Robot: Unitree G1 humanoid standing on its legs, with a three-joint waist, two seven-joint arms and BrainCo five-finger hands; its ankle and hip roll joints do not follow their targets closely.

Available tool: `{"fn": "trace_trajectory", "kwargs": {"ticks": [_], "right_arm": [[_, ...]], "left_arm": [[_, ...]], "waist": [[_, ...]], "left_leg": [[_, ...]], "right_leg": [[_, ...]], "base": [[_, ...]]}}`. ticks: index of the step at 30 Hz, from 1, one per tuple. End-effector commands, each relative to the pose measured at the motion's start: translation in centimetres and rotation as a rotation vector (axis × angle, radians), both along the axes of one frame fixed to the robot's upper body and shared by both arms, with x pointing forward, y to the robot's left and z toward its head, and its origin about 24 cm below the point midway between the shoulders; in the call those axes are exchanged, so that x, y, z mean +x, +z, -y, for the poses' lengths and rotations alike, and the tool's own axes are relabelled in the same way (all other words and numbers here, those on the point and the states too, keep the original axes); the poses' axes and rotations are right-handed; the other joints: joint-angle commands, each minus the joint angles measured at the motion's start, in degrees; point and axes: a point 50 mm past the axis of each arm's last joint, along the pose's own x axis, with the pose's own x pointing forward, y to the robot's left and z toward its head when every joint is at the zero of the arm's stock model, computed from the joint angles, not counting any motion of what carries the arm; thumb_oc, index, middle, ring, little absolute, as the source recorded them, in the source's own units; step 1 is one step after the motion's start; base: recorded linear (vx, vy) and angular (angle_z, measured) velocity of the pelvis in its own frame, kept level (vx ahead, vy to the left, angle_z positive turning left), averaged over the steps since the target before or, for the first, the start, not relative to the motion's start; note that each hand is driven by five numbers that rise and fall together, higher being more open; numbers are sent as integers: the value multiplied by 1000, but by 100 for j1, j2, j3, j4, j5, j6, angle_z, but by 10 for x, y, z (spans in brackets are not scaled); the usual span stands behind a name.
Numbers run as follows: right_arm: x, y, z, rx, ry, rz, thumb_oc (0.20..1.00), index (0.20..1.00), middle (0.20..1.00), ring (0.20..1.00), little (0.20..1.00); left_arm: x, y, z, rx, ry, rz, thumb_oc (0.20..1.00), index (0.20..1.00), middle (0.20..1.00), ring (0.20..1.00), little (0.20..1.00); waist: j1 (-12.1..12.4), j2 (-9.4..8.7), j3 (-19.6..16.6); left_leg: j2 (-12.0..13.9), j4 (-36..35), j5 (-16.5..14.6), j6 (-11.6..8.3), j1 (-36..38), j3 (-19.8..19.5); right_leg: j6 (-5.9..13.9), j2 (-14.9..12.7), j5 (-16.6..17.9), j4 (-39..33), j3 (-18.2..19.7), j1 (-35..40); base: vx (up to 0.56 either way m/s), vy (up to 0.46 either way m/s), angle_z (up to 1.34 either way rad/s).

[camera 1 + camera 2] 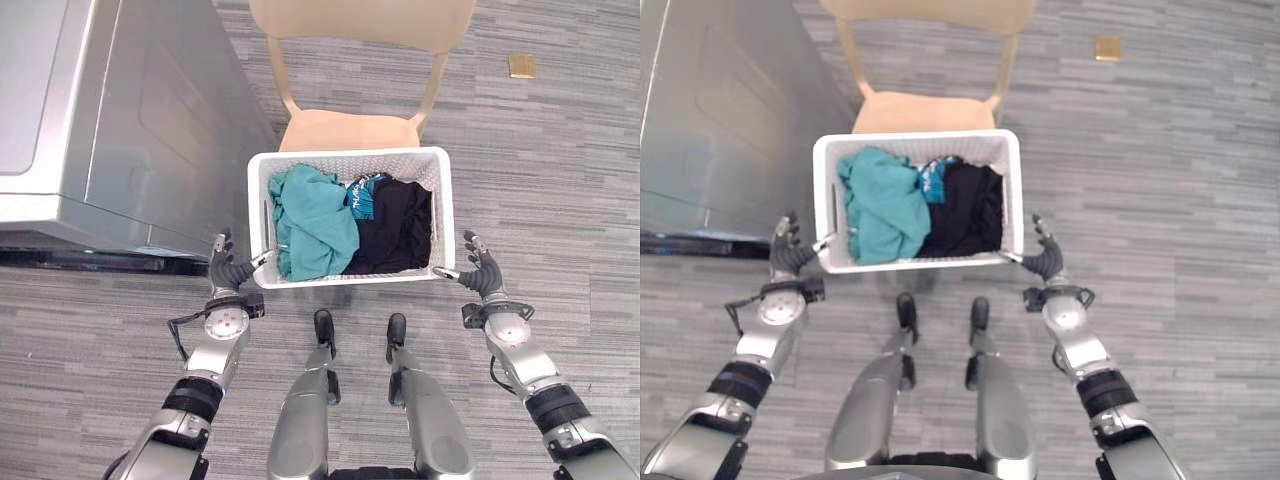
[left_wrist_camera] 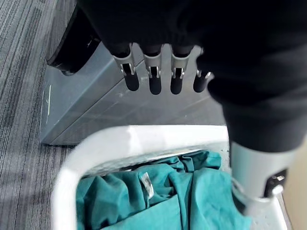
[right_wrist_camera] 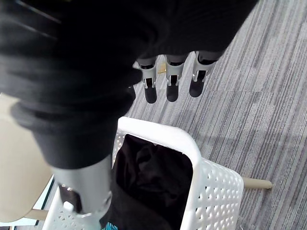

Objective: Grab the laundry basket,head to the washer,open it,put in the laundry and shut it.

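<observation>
The basket (image 1: 350, 160) hides most of the chair (image 1: 350, 128) seat it sits on; the washer (image 1: 120, 130) is cut off at the frame edge. It holds teal cloth (image 1: 312, 222) and black cloth (image 1: 395, 225). The left hand (image 1: 228, 268) and right hand (image 1: 480, 270) flank its near corners, fingers straight, thumbs over the rim, holding nothing.

A beige chair (image 1: 350, 60) stands on grey striped carpet (image 1: 560, 170).
</observation>
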Motion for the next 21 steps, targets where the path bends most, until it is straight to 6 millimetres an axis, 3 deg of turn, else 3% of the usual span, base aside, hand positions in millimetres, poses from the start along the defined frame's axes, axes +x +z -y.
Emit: {"fn": "trace_trajectory", "kwargs": {"ticks": [1, 7, 12, 13, 14, 21], "right_arm": [[-3, 3, -7, 12, 30, 43, 1000, 1000, 1000, 1000, 1000], [-22, -18, 10, 1, -6, -42, 1000, 1000, 1000, 1000, 1000], [-49, -47, 39, -36, -55, -180, 1000, 1000, 1000, 1000, 1000], [-59, -57, 48, -45, -67, -234, 1000, 1000, 1000, 1000, 1000], [-59, -57, 48, -45, -67, -234, 1000, 1000, 1000, 1000, 1000], [-94, -104, 58, -28, -62, -468, 1000, 1000, 1000, 1000, 1000]], "left_arm": [[0, 0, -2, -36, 21, 28, 1000, 1000, 1000, 1000, 1000], [-27, -25, -10, -46, 29, -52, 1000, 1000, 1000, 1000, 1000], [-66, -62, -28, -30, 31, -217, 1000, 1000, 1000, 1000, 1000], [-81, -75, -35, -32, 43, -286, 1000, 1000, 1000, 1000, 1000], [-81, -75, -35, -33, 43, -285, 1000, 1000, 1000, 1000, 1000], [-140, -135, -44, -61, 83, -598, 1000, 1000, 1000, 1000, 1000]], "waist": [[26, -158, -673], [71, -151, -784], [99, -126, -883], [125, -97, -921], [123, -95, -934], [231, 13, -1147]], "left_leg": [[195, 683, -299, -295, -546, -224], [249, 656, -351, -293, -228, -280], [292, 521, -370, -305, 270, -311], [319, 465, -355, -306, 433, -338], [320, 454, -337, -306, 417, -340], [414, 292, -273, -361, 884, -407]], "right_leg": [[460, -438, -522, 398, 68, -268], [433, -403, -748, 558, 85, 35], [441, -377, -942, 634, 32, 459], [440, -361, -990, 635, 10, 595], [438, -358, -971, 618, 7, 583], [413, -278, -1159, 512, -167, 1105]], "base": [[-27, -16, -4], [64, -37, 1], [76, -63, 8], [31, -72, 12], [28, -85, 14], [39, -98, 11]]}}
